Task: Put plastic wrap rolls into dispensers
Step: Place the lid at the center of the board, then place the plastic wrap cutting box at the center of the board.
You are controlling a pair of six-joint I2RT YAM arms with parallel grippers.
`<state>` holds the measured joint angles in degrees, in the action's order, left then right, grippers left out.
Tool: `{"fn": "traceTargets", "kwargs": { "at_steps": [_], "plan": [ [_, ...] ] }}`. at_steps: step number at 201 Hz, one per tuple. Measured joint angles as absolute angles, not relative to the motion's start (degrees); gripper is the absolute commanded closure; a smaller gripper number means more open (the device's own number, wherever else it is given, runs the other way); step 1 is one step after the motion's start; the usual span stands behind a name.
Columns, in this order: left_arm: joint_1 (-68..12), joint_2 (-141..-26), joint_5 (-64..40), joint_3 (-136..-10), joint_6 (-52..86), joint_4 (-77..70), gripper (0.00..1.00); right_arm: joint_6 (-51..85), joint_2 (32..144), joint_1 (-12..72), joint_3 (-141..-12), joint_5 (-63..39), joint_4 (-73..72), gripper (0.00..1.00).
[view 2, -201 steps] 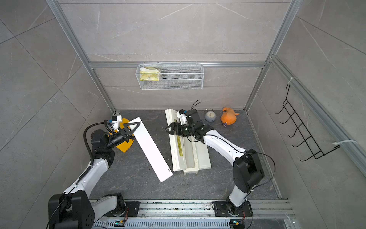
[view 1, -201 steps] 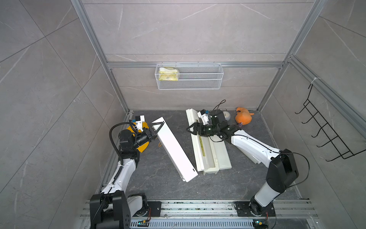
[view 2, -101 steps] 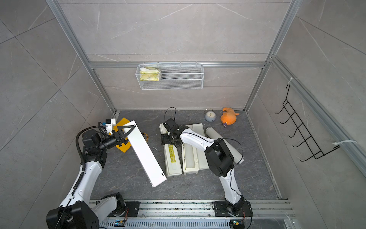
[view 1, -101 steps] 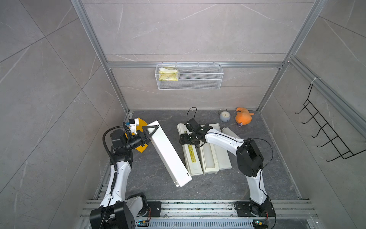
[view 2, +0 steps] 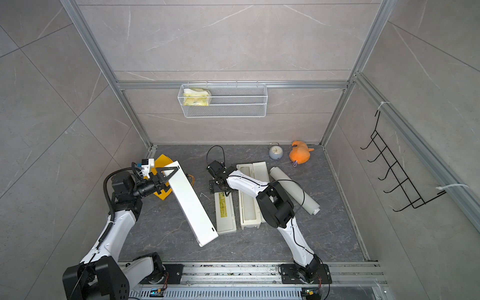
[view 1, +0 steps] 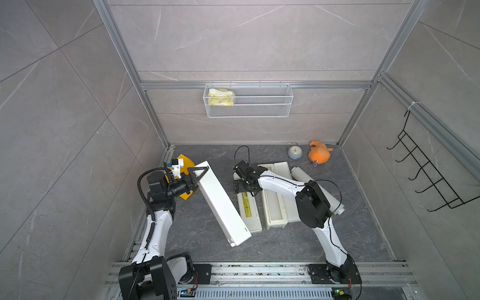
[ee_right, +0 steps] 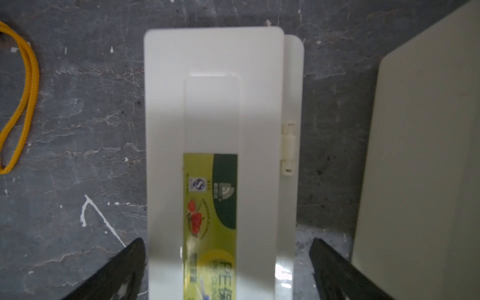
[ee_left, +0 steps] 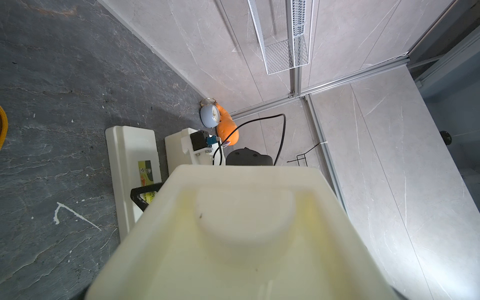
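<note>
My left gripper (view 1: 198,180) is shut on the far end of a long plain white dispenser (view 1: 223,207), which is held up above the floor. Up close, that dispenser (ee_left: 246,246) fills the left wrist view and hides the fingers. My right gripper (ee_right: 227,241) hangs open over a closed dispenser (ee_right: 213,91) with a yellow label, one finger on each side and gaps between. In both top views this gripper (view 1: 245,189) is at that box's far end. An open dispenser (view 1: 267,207) lies beside it. One plastic wrap roll (view 1: 302,175) lies on the floor, partly behind my right arm.
A blue alarm clock (view 1: 294,152) and an orange plush toy (view 1: 319,155) sit by the back wall. A yellow-orange object (view 1: 185,166) lies behind my left gripper, and a yellow cord (ee_right: 26,91) lies left of the closed dispenser. A wire basket (view 1: 248,100) and black hooks (view 1: 428,176) hang on the walls.
My right gripper has come down over the far end of the labelled dispenser, and its jaws have opened wider. The left gripper has drawn its dispenser a little to the left.
</note>
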<state>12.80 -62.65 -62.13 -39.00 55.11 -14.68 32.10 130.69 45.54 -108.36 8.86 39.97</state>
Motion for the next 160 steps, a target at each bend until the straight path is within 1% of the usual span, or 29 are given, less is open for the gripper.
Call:
{"fn": "traceTargets", "kwargs": {
  "at_steps": [40, 62, 77, 104, 130, 160],
  "plan": [
    [12.80, -63.64, -62.13, -38.74, 55.13, -15.35, 0.34, 29.58, 130.82, 45.87, -110.72, 9.47, 42.02, 0.00],
    [12.80, -63.68, -62.17, -38.74, 55.13, -15.97, 0.34, 28.12, 128.11, 45.89, -106.32, 9.10, 40.53, 0.00],
    [12.80, -63.94, -62.24, -38.74, 55.13, -16.34, 0.34, 26.85, 124.29, 45.56, -102.39, 6.85, 39.81, 0.01],
    [12.80, -64.73, -62.26, -38.74, 55.13, -16.58, 0.34, 25.82, 114.39, 43.48, -95.81, -0.40, 35.81, 0.04],
    [12.80, -65.25, -62.19, -38.74, 55.11, -16.64, 0.34, 25.91, 104.14, 39.57, -89.95, -10.81, 29.74, 0.05],
    [12.19, -66.57, -61.95, -38.74, 55.18, -16.93, 0.34, 26.59, 99.07, 37.93, -87.09, -24.34, 22.55, 0.04]
  ]
}}
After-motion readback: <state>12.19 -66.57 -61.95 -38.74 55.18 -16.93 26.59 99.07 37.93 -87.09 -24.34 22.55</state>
